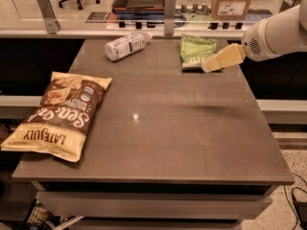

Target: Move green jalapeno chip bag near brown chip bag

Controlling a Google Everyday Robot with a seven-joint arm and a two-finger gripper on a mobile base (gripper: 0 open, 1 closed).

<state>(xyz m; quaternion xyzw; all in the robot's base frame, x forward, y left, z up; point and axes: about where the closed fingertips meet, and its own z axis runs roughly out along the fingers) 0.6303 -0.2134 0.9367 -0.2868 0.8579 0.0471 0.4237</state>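
The green jalapeno chip bag (195, 51) lies flat at the far right of the surface (182, 128), close to its back edge. The gripper (210, 65) hangs at the near right corner of this bag, with its beige tip over the bag's lower edge. I cannot tell whether the jaws are parted or closed, because they look like one beige shape. I see nothing held in them.

The brown chip bag (60, 115) lies well apart from the green one, at the near left side of the surface, with one yellow end at the edge. A white plastic bottle (125, 44) lies on its side at the far side, left of the green bag.

The step in hand, as I judge it, is the reach for the grasp. To do it well, the gripper should take the bag nearer its middle or at a thick fold, not at the thin corner, since crinkly foil can slip out. Then the bag should be lifted free of the surface and carried toward the near left, passing in front of the bottle. It should be set down just beside the brown bag and not on top of it.

The gripper covers the green bag's near right corner, so I cannot say whether the two touch. The arm (276, 30) is cut off at the right border. The letters on the green bag are too unclear to read.
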